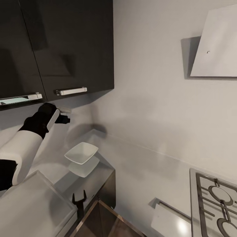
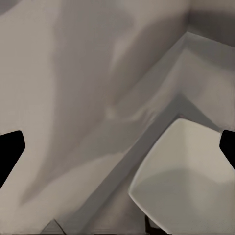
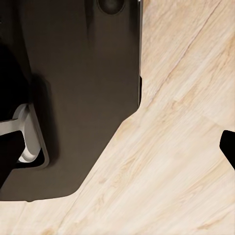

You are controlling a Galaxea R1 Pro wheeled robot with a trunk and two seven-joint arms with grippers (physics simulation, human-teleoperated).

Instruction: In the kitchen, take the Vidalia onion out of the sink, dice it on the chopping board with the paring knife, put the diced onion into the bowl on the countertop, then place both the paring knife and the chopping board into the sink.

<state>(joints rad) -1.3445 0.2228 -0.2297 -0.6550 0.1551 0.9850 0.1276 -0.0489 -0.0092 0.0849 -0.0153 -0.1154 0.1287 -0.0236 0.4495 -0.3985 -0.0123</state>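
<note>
We note the bowl sitting on the glossy counter close to the wall corner, with its reflection directly beneath it; as far as we can see into it, it holds nothing. The left wrist view shows the same bowl with a bare white interior. The left hand is raised above and to the left of the bowl, just under the black upper cabinets and their chrome handles; in the left wrist view its dark fingertips stand far apart at opposite edges with nothing between them, so we record it as spread wide and unloaded. The right wrist view looks down on wood-plank floor and the robot's dark base; one fingertip shows at each side, likewise apart and holding nothing. To the right of the bowl the counter runs bare to the hob, with a white extractor hood on the wall above.
</note>
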